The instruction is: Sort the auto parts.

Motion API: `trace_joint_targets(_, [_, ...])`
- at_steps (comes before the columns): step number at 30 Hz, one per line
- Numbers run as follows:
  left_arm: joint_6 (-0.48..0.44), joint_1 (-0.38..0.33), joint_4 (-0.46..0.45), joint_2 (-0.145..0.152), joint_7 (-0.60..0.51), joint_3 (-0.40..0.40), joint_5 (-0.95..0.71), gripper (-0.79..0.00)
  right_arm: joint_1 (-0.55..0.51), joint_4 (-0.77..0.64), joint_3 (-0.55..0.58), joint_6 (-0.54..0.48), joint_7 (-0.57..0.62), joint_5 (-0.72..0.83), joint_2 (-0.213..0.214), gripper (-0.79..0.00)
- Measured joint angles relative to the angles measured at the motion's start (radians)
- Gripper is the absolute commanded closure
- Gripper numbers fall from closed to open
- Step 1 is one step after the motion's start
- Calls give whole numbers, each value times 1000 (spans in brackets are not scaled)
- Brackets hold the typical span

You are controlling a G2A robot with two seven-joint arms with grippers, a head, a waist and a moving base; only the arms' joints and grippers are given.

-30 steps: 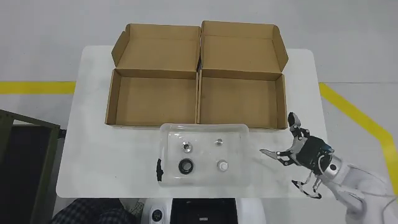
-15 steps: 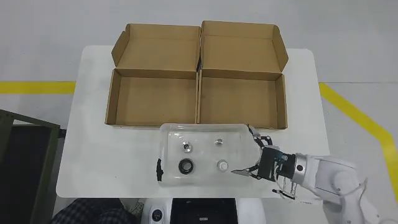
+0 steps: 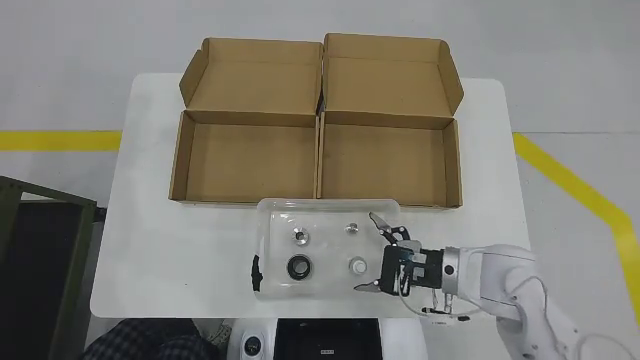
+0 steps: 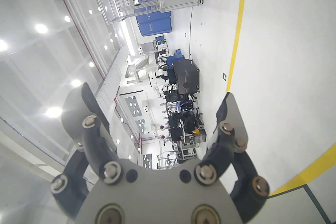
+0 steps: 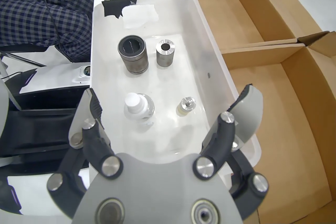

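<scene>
The white table [image 3: 150,160] is carrying a clear plastic bin [image 3: 325,201], which is sitting at the middle of the table's front edge, the edge nearest to the robot. Four auto parts are standing upright inside the bin, all apart from each other. A dark bearing sleeve [image 3: 298,267] is standing in the bin's half toward the table's left edge, on the front side. A grey metal cylinder [image 3: 299,235] with a dark hole on top is standing just beside it, on the far side. In the half toward the table's right edge, a white-capped part [image 3: 357,265] is standing on the front side and a small part with a stud [image 3: 352,227] on the far side.

The right gripper [image 3: 365,250] is hanging over the end of the bin that is facing the table's right edge. Its fingers are spread wide and are gripping nothing, and the white-capped part and the small studded part are lying near them, not touching.

The left gripper [image 4: 157,93] is pointing out into the room, also with fingers spread and nothing between them.

Behind the bin, two open cardboard boxes are lying side by side and touching: the left box [image 3: 250,165] and the right box [image 3: 385,165]. Their lids are folding back toward the table's far edge. Some black tape [image 3: 256,272] is sticking on the bin's end toward the left edge.
</scene>
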Motion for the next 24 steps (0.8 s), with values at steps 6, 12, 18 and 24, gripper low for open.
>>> trace_joint_targets(6, [0,0,0,0,0,0,0,-785,6,10,-19,17,24,-10,5,-785])
trace_joint_targets(12, [0,0,0,0,0,0,0,-785,15,21,-45,39,49,-28,9,-785])
trace_joint_targets(18, [0,0,0,0,0,0,0,-785,24,32,-62,58,68,-42,13,-770])
trace_joint_targets(24, [0,0,0,0,0,0,0,-785,22,31,-69,68,78,-56,18,-557])
